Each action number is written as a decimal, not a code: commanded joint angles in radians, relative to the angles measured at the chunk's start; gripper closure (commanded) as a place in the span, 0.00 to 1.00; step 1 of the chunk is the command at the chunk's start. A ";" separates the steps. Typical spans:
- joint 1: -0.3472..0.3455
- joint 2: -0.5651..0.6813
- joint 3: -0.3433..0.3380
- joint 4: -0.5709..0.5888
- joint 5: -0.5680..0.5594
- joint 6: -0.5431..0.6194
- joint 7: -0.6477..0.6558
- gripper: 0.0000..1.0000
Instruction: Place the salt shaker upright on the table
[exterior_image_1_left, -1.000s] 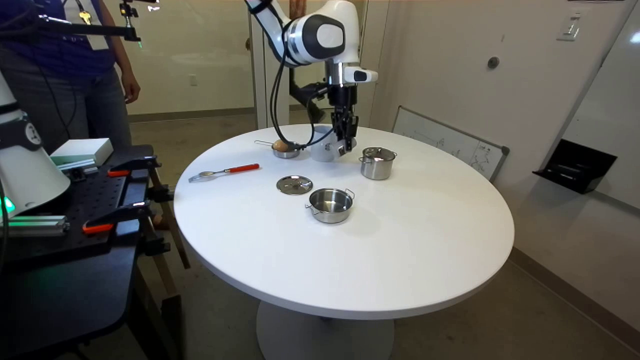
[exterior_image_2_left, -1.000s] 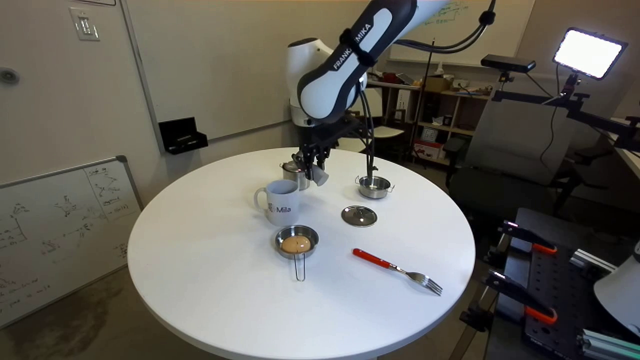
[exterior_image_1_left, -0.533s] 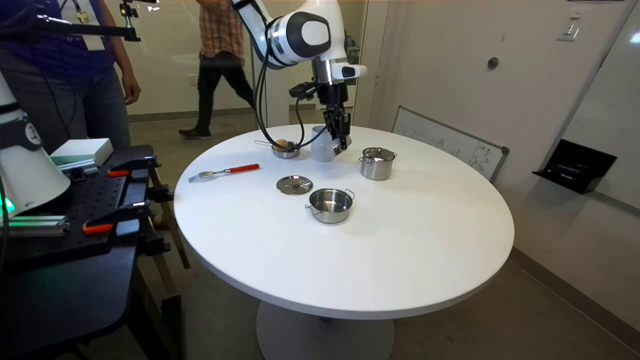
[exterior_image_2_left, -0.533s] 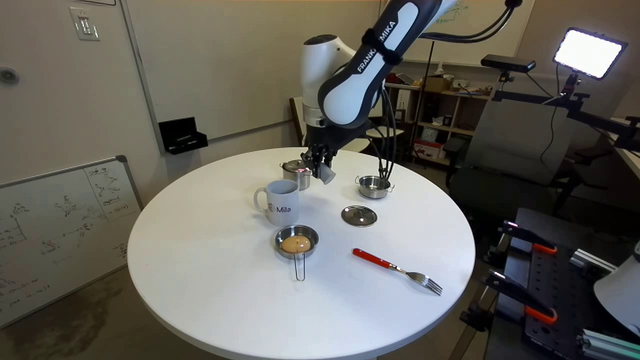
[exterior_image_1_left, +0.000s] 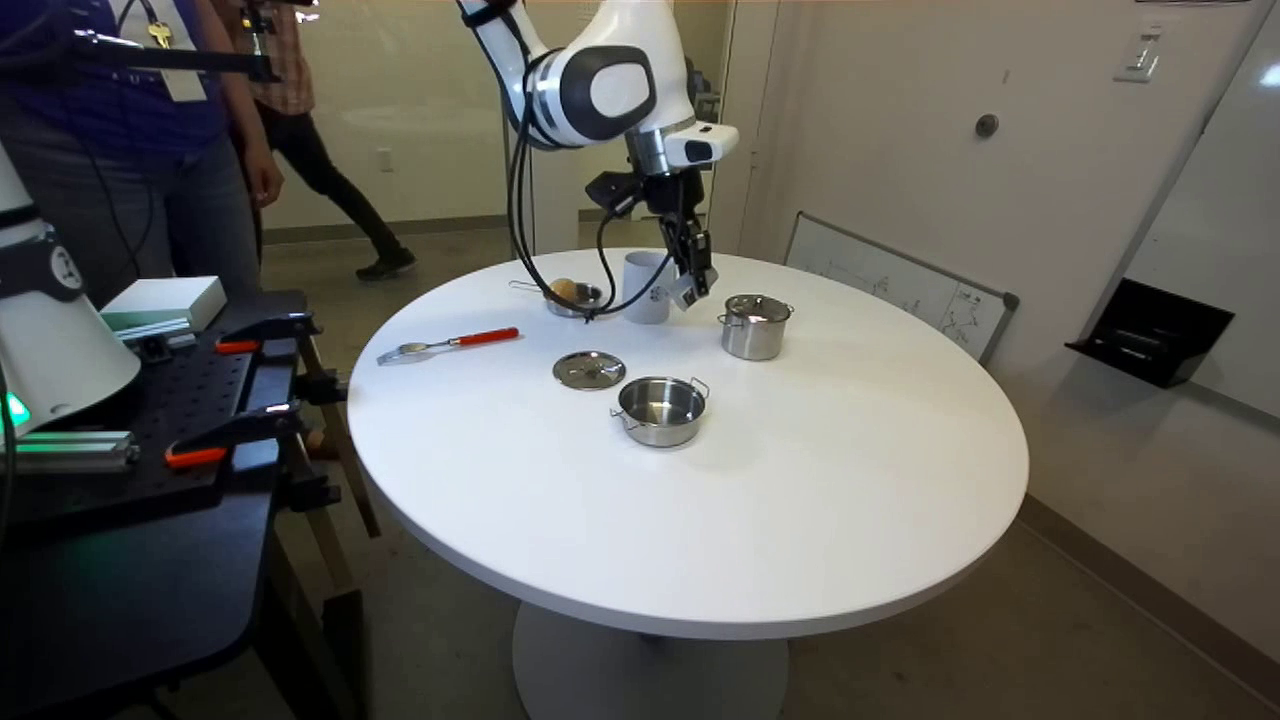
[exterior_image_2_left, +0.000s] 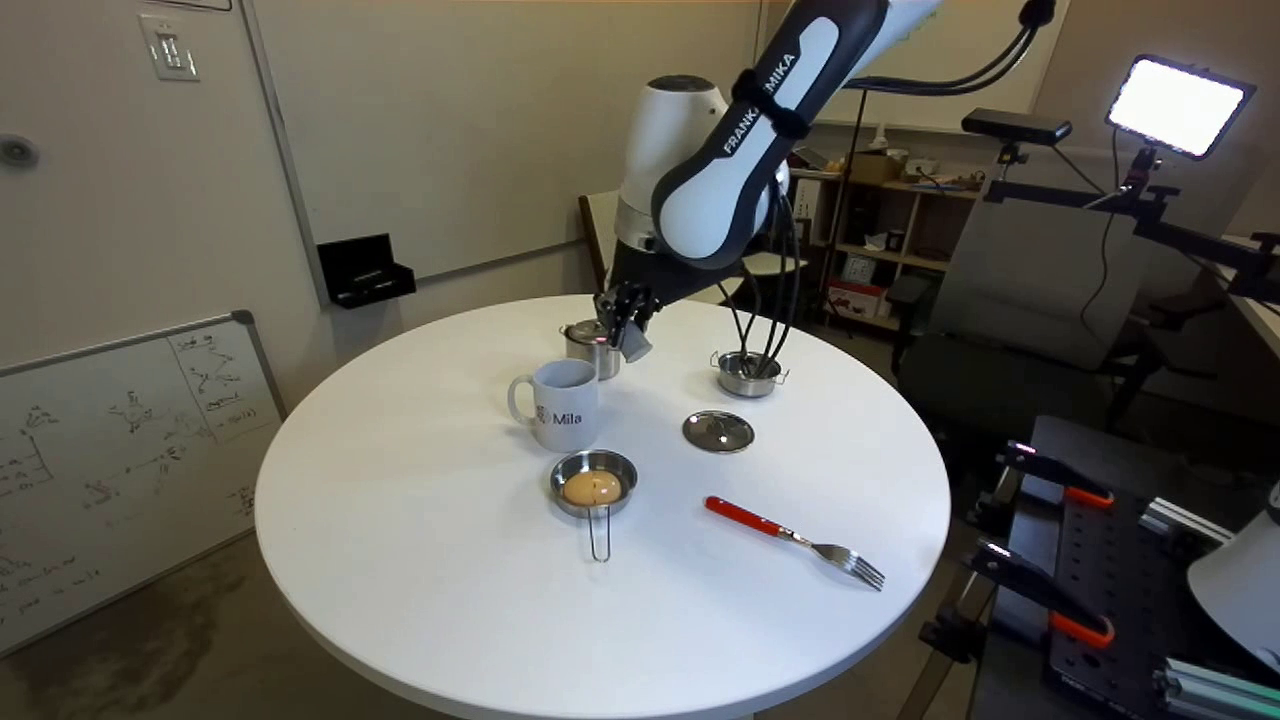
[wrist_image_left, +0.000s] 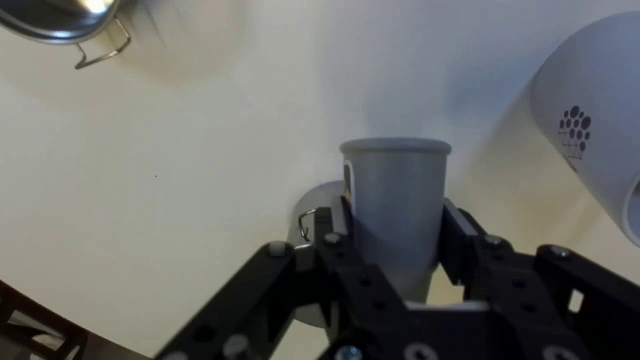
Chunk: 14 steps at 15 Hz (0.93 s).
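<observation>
Having just swung slightly, the gripper (wrist_image_left: 397, 215) grasps the salt shaker (wrist_image_left: 397, 180) aslant above the table (exterior_image_2_left: 430, 600). Released while tilted, it could topple over.

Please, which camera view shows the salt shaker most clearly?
The wrist view: the salt shaker appears large there, one end and much of its side visible in the grip of the end effector. Both exterior views show it small and tilted, partly hidden by that grip.
</observation>
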<state>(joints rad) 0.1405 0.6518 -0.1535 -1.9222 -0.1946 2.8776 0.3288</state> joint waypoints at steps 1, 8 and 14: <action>-0.126 -0.038 0.101 -0.130 0.087 0.190 -0.157 0.81; -0.182 -0.004 0.130 -0.154 0.093 0.249 -0.277 0.56; -0.159 0.028 0.104 -0.171 0.093 0.467 -0.294 0.81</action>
<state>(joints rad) -0.0259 0.6630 -0.0440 -2.0793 -0.1293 3.2606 0.0801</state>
